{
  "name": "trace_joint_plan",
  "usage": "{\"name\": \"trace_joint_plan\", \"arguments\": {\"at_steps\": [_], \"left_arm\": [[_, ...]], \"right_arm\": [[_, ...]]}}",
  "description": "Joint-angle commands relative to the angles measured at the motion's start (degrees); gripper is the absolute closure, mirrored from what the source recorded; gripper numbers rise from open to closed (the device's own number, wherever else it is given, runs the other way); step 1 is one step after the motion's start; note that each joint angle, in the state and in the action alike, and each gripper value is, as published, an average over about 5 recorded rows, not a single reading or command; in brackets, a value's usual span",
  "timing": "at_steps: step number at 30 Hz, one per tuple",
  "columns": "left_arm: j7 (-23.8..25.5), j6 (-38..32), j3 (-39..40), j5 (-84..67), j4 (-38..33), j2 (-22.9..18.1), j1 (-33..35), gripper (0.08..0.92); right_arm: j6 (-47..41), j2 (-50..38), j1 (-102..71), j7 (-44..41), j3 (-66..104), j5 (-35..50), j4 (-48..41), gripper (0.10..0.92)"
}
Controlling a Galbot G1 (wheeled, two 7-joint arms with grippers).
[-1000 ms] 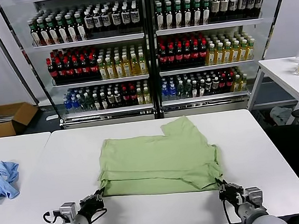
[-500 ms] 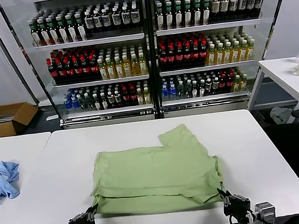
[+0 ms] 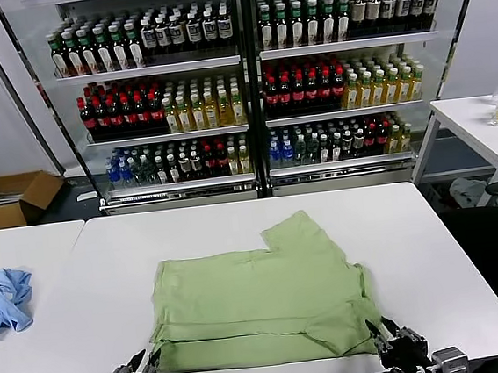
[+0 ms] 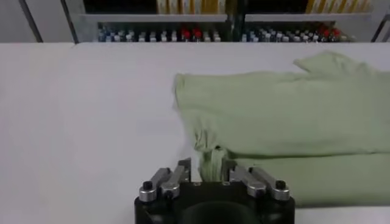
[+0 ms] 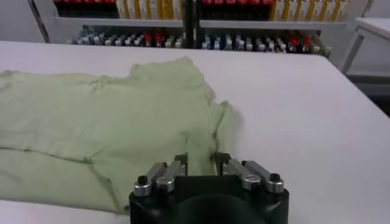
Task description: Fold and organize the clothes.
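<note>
green shirt (image 3: 260,304) on table, corners between both grippers' parted jaws

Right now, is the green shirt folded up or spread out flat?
Partly folded. The green shirt lies on the white table with its near part doubled over in layers, while one sleeve sticks out at the far side.

The white table (image 3: 432,257) is free on both sides of the green shirt (image 3: 260,300); the blue garment (image 3: 2,298) lies on the neighbouring table.
</note>
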Motion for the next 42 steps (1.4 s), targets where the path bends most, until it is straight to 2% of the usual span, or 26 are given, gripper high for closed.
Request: {"name": "trace_joint_plan", "arguments": {"at_steps": [1, 6, 10, 13, 20, 30, 42], "left_arm": [[0.41, -0.03, -4.03, 0.4, -6.54, -1.42, -0.87, 0.487], [2.43, -0.55, -4.84, -2.41, -5.45, 1.6, -8.08, 0.349], [2.13, -0.86, 1.77, -4.13, 2.95, 6.0, -16.5, 0.234], [1.21, -0.88, 6.84, -5.1, 10.06, 7.68, -23.53, 0.188], [1.44, -0.91, 12.73, -5.3, 23.17, 8.81, -35.48, 0.177], [2.95, -1.81, 15.34, -5.32, 38.32, 9.86, -45.01, 0.177], [5.18, -3.12, 17.74, -4.14, 45.38, 9.74, -48.29, 0.177]], "right_arm": [[-0.85, -0.63, 1.43, -0.1, 3.4, -0.01, 5.03, 0.457], [-1.19, -2.75, 10.67, 0.83, 2.69, 2.58, 1.5, 0.318], [-1.27, -2.98, 21.66, 1.87, -2.11, 4.04, -6.18, 0.224], [-1.34, -2.3, 31.15, 2.65, -7.14, 5.49, -12.85, 0.205], [-1.38, 0.4, 49.05, 3.55, -18.96, 7.87, -27.24, 0.202], [-1.35, 9.29, 66.23, 3.67, -29.85, 7.91, -49.75, 0.203], [-0.64, 17.91, 71.92, 1.14, -28.37, 0.4, -69.9, 0.203]]}}
